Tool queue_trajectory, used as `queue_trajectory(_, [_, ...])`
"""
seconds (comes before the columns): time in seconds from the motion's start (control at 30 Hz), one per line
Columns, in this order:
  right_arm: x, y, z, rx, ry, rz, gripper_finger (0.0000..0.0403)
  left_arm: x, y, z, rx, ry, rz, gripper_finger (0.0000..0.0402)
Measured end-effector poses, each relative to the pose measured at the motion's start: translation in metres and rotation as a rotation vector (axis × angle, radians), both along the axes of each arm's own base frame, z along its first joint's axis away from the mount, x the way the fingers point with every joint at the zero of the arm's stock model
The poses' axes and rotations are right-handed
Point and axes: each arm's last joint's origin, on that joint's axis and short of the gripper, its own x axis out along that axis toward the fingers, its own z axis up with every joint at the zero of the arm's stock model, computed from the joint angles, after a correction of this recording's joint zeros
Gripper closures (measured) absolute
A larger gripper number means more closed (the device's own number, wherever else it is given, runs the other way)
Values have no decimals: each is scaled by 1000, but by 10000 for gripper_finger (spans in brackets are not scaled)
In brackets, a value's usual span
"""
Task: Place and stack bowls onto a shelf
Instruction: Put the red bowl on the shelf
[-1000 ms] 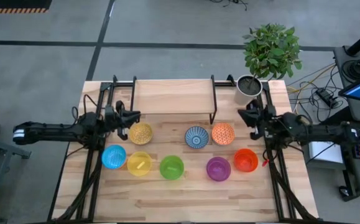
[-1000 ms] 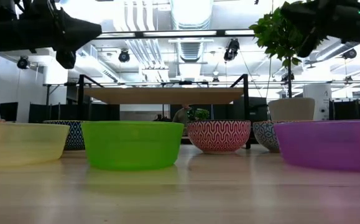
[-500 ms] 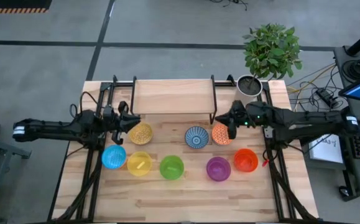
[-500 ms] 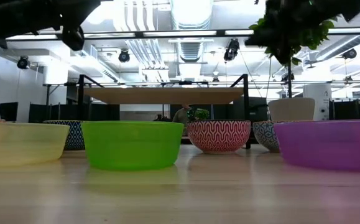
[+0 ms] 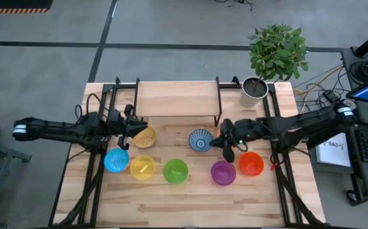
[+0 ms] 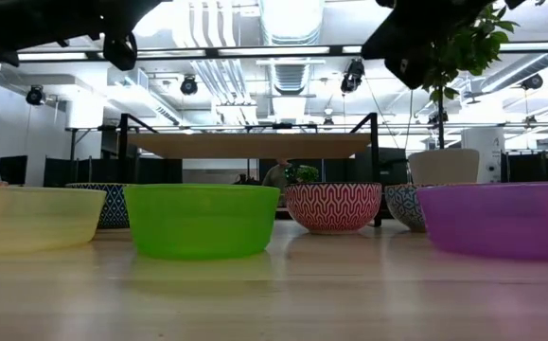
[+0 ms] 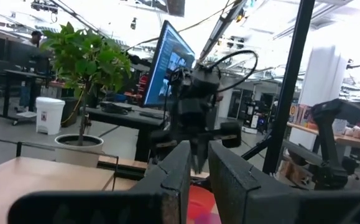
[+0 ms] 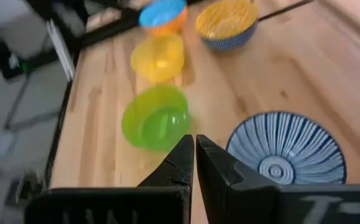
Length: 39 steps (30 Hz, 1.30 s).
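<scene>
Eight bowls stand on the table: light blue (image 5: 116, 160), yellow (image 5: 142, 167), green (image 5: 175, 171), purple (image 5: 223, 172), orange-red (image 5: 251, 164), blue-and-white (image 5: 201, 140) and gold-speckled (image 5: 145, 137). The orange patterned bowl (image 6: 333, 206) is hidden under my right arm in the high view. The shelf (image 5: 177, 98) stands at the far edge, its top board bare. My left gripper (image 5: 135, 128) is slightly open, high above the gold-speckled bowl's left rim. My right gripper (image 5: 225, 150) is shut, high over the orange patterned bowl, beside the blue-and-white bowl (image 8: 285, 149).
A potted plant in a grey pot (image 5: 254, 90) stands at the table's far right corner beside the shelf. The shelf's black legs (image 5: 218, 108) stand just behind the far row of bowls. Bare tabletop (image 5: 190, 203) lies in front of the near row.
My right gripper has swung from the table's right edge toward the middle and the near side, and now hangs over the orange patterned bowl. My left gripper has edged a little toward the gold-speckled bowl. No bowl has moved.
</scene>
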Motion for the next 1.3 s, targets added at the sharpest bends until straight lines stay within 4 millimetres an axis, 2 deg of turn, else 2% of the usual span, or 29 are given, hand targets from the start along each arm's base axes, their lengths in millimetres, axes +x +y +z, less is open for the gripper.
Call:
queue_trajectory(0.17, [12,12,-11,-67,73,75,394,1,0,-1,0,8,0,361])
queue_trajectory(0.43, [47,19,-21,-149,125,126,394,2,0,-2,0,11,0,361])
queue_trajectory(0.63, [71,23,-20,-195,211,160,394,3,0,-2,0,18,0,361])
queue_trajectory(0.83, [80,24,-22,-230,488,189,394,4,0,-4,19,27,6,361])
queue_trajectory(0.97, [87,26,-27,-240,605,198,394,4,0,-4,21,27,6,361])
queue_trajectory(1.3, [110,30,-34,-281,672,248,394,4,0,-4,20,31,6,361])
